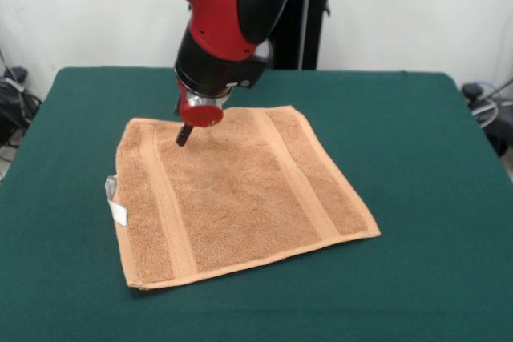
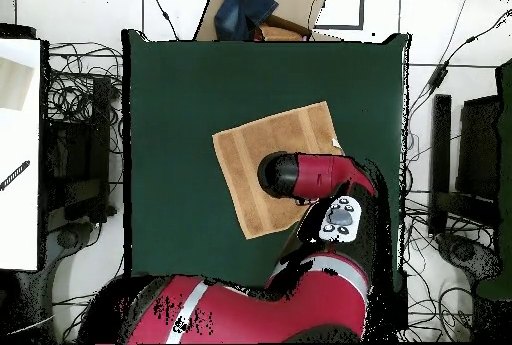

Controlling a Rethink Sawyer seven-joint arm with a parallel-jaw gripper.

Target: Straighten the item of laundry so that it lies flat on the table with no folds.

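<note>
Towel (image 1: 240, 194): orange-tan terry square, spread open on the tabletop (image 1: 417, 142), turned at an angle to the tabletop's edges; in the overhead view it sits toward the robot's side of centre.
Woven bands: two paler stripes cross the towel, one near each of two opposite edges; both run straight, which suggests the cloth is not bunched beneath.
Loop tag (image 1: 115, 199): white, protruding from the towel edge nearest the first band, resting on the green cloth just beside the towel.
Corners: all four show in the front view; none appears turned under.
Residual unevenness: the towel edge by the tag looks slightly wavy, and the corner beyond the tag may be lifted a little; otherwise no fold is evident.
Gripper (image 1: 184, 135): dark tip at or just above the towel's surface, close to the towel's back-left corner in the front view; whether it is open or closed cannot be told, since the red wrist covers most of it.
Arm: in the overhead view the red wrist covers the part of the towel toward the robot.
Stage, as judged: the task seems almost complete; only fine smoothing appears to remain.
Technique advised: press lightly and draw outward toward the towel's nearest edge, never inward, so that no new ridge forms.
Release advised: lift straight up from the towel, lest the terry pile catch and drag a corner over.
</note>
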